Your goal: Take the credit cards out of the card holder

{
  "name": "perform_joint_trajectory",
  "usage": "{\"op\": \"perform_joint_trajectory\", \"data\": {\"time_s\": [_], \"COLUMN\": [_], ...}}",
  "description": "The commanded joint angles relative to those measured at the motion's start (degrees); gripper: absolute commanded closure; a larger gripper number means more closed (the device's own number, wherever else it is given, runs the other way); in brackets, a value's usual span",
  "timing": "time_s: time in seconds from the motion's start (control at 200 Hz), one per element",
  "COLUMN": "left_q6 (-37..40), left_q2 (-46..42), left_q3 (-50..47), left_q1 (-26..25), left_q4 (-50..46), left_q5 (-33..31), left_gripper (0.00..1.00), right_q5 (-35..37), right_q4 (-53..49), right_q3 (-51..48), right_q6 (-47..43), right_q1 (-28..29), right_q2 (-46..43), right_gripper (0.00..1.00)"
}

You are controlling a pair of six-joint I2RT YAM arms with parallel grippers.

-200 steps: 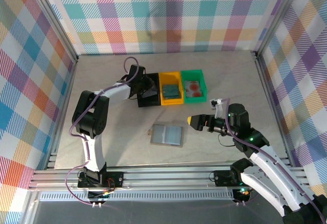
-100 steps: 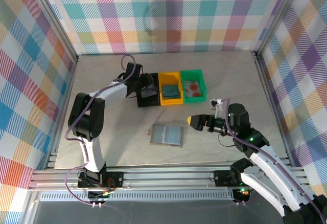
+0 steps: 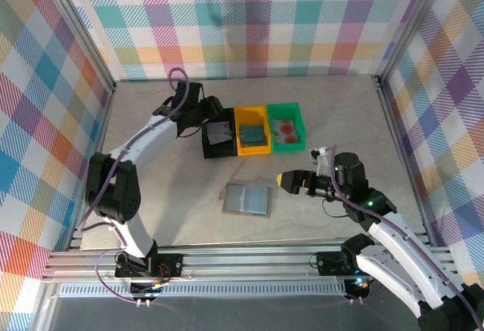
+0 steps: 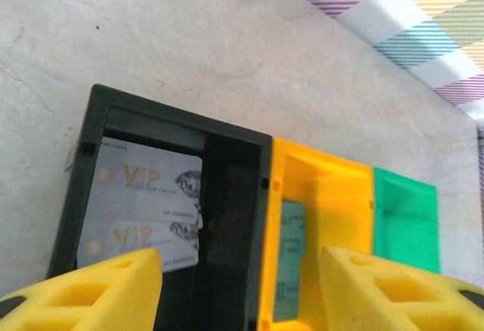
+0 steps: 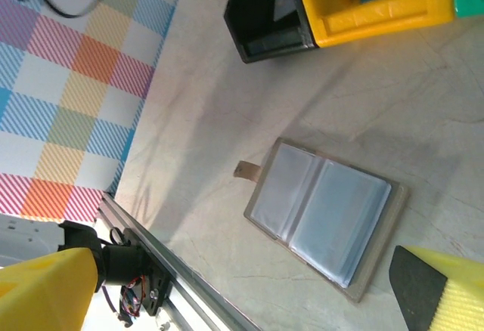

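The card holder (image 3: 247, 199) lies open on the counter (image 3: 166, 195), long axis 9 to 3 o'clock, at 8 o'clock from the nearer, released right claw (image 3: 288, 182); the released left claw (image 4: 238, 270) hovers above 2 credit cards (image 4: 147, 195) in the black tray (image 4: 234, 187).

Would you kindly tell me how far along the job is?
Done: whitish VIP cards lie in the black tray, teal cards in the yellow tray, reddish cards in the green tray. In hand: nothing; the left hand hangs open over the black tray, the right hand open beside the card holder. Left: apparently nothing, its pockets look empty.
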Motion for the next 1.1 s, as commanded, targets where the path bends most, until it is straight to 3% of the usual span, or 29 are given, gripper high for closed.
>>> {"op": "perform_joint_trajectory", "data": {"time_s": [0.0,0.155,0.38,0.41,0.56,0.72,1.095], "left_q6": [1.9,1.3,-4.5,-5.2,-10.6,-14.5,-16.8], "left_q2": [-7.9,-17.2,-28.5,-29.1,-30.6,-30.5,-26.5], "left_q3": [-3.7,-13.3,-26.1,-27.0,-31.7,-35.9,-41.5], "left_q1": [-2.1,-9.0,-17.7,-19.1,-25.5,-30.0,-32.9], "left_q4": [-6.0,-9.0,-11.3,-12.2,-14.3,-13.3,-6.7], "left_q5": [-1.1,-4.6,-8.7,-9.8,-12.7,-13.0,-10.5], "left_gripper": [0.42,0.42,0.43,0.43,0.43,0.44,0.44], "right_q5": [-0.2,-3.9,-4.0,-3.6,2.3,5.8,8.8], "right_q4": [-2.4,0.4,5.0,5.7,6.9,7.8,9.0], "right_q3": [1.5,-0.1,-1.9,-2.2,-2.1,-0.7,3.0], "right_q6": [1.1,3.8,9.8,10.5,14.9,17.6,17.7], "right_q1": [-0.5,-0.5,0.5,1.0,5.6,10.1,13.3], "right_q2": [3.0,9.7,17.9,18.8,22.7,28.6,36.0], "right_gripper": [0.03,0.16,0.61,0.64,0.63,0.70,0.73]}}
